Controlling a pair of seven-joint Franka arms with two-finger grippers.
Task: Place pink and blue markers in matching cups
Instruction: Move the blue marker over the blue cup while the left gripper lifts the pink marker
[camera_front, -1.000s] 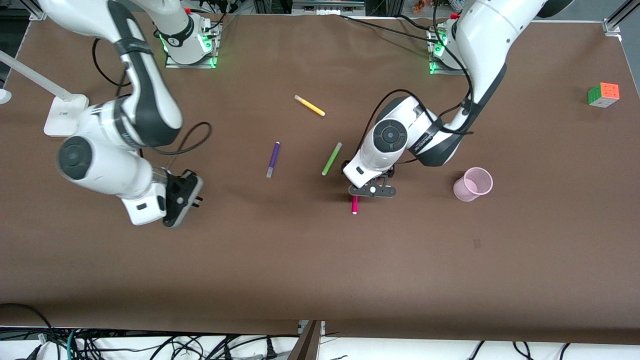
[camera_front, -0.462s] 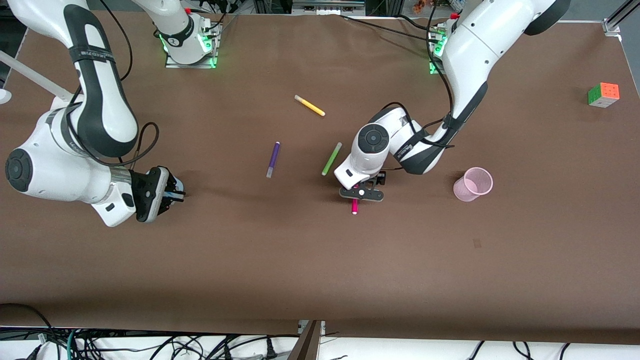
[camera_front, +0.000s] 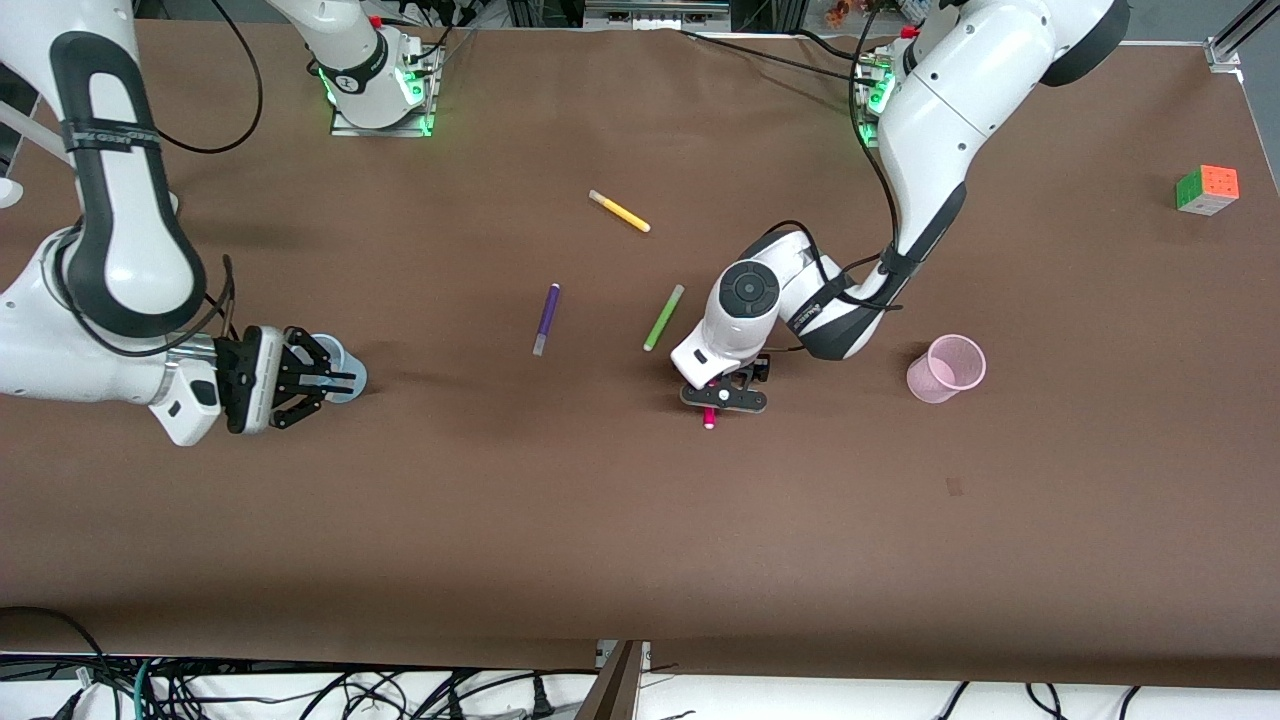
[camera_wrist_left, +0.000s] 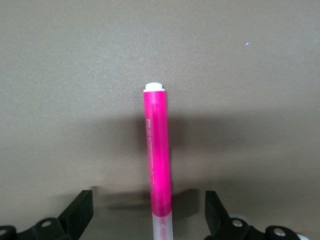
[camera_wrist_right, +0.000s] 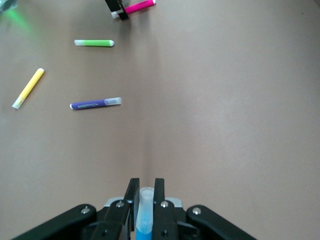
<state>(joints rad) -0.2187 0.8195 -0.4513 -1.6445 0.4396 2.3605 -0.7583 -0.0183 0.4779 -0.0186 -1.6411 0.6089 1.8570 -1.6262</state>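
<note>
The pink marker (camera_front: 709, 417) lies flat on the table mid-way along it. My left gripper (camera_front: 722, 396) is low over it and open, one finger on each side of the marker (camera_wrist_left: 159, 155), not touching it. The pink cup (camera_front: 947, 368) stands upright toward the left arm's end of the table. My right gripper (camera_front: 318, 378) is shut on the blue marker (camera_wrist_right: 145, 205), pale cap outward, at the light blue cup (camera_front: 350, 378) near the right arm's end. A bit of that cup's rim (camera_wrist_right: 175, 202) shows past the fingers.
A purple pen (camera_front: 545, 319), a green pen (camera_front: 663, 317) and a yellow pen (camera_front: 619, 211) lie between the arms, farther from the front camera than the pink marker. A colour cube (camera_front: 1207, 189) sits at the left arm's end. A white lamp base is partly hidden at the right arm's end.
My right arm has swung toward its end of the table, uncovering the light blue cup. My left gripper has come down lower around the pink marker.
</note>
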